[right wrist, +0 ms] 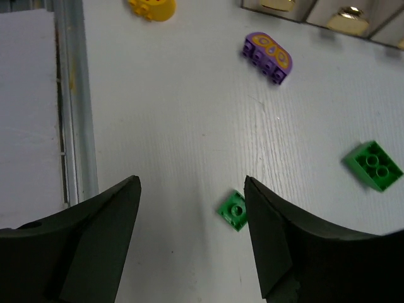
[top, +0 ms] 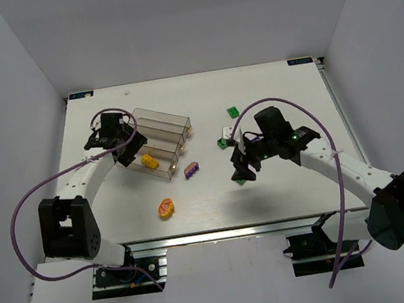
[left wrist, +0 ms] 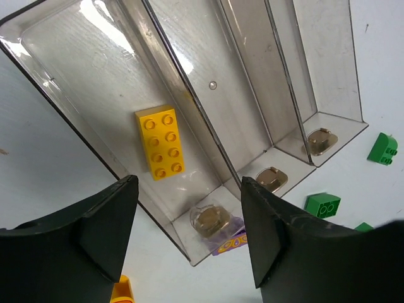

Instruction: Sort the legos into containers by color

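- left claw [top: 134, 147] [left wrist: 189, 233]: jaws spread wide, nothing held. it hangs above the near end of the bins, with both dark fingers framing the bottom of the left wrist view.
- bins [top: 172, 124] [left wrist: 208, 129]: three narrow clear compartments joined in one stepped block, standing on the table [top: 290, 192] left of centre.
- yellow brick [top: 148, 160] [left wrist: 161, 143]: lies flat, studs up, on the floor of the compartment closest to the left arm.
- orange piece [top: 166, 208] [right wrist: 151, 6]: on the table toward the near edge, in front of the bins and well apart from them.
- purple brick [top: 192, 170] [right wrist: 267, 57]: on the table just beside the end of the bins, outside them. contact with the wall cannot be told.
- green bricks: one [top: 233, 111] toward the far side, another [top: 222, 142] nearer. both are on the table to the right of the bins.
- right claw [top: 244, 170] [right wrist: 192, 240]: jaws spread wide, nothing held, positioned above the table right of centre.
- small green brick [top: 241, 180] [right wrist: 234, 209]: on the table beneath the right claw. in the right wrist view it is close to the inner edge of one finger and not gripped.
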Robot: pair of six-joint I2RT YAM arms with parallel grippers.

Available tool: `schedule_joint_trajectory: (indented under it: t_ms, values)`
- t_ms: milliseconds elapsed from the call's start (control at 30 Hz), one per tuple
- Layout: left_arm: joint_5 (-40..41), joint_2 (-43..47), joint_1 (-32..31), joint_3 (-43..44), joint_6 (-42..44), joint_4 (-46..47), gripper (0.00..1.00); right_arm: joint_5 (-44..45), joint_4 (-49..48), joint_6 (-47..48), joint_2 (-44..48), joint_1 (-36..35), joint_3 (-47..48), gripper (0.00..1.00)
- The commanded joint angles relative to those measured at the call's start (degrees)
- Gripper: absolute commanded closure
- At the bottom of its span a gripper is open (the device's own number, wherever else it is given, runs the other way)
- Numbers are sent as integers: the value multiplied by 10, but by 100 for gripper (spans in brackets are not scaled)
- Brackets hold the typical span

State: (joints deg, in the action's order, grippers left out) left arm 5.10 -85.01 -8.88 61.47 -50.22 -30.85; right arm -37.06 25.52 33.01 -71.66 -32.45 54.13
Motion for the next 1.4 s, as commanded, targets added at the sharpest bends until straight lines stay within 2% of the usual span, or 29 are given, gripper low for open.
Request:
schedule_joint_trajectory:
  t_ms: [0, 67, 133, 167, 200, 233, 300, 400, 433, 467, 533, 667, 833, 1067, 1233, 1300, 1367]
  values:
    - [2, 35, 2, 26, 7, 2, 24, -78, 24, 103, -9, -20, 30, 27]
    - [-1, 53, 2, 32, 21, -10, 25, -98, 26, 149, -13, -33, 31, 23]
    - [1, 97, 2, 33, 36, -25, 44, -131, 24, 233, -18, -42, 30, 17]
    - [3, 116, 2, 24, 52, -40, 64, -150, 14, 259, -27, -58, 31, 14]
    - [7, 137, 2, 15, 57, -50, 64, -157, 6, 283, -35, -63, 32, 13]
    - [8, 184, 2, 3, 62, -70, 74, -159, -5, 317, -44, -68, 32, 13]
    - [11, 236, 2, -35, 70, -101, 76, -154, -27, 339, -71, -101, 55, 11]
    - [18, 336, 2, -78, 63, -163, 52, -126, -35, 362, -158, -148, 109, 11]
    - [21, 359, 2, -83, 57, -189, 37, -117, -39, 362, -176, -166, 122, 11]
    - [24, 405, 2, -88, 49, -201, 33, -108, -47, 359, -191, -173, 134, 11]
    - [39, 442, 2, -89, 36, -239, 26, -82, -71, 350, -232, -205, 164, 11]
    - [59, 524, 2, -84, -1, -287, 22, -31, -96, 287, -310, -246, 232, 14]
    - [75, 562, 2, -79, -6, -326, 18, 22, -66, 266, -416, -284, 329, 15]
    - [76, 575, -4, -78, -7, -351, 17, 59, -16, 292, -494, -306, 365, 16]
    - [78, 578, -4, -71, -3, -364, 17, 90, -21, 290, -513, -311, 357, 17]
    - [76, 578, -4, -68, -2, -365, 17, 95, -24, 289, -522, -314, 360, 20]
    - [74, 579, -4, -68, -1, -365, 17, 94, -22, 289, -528, -313, 365, 28]
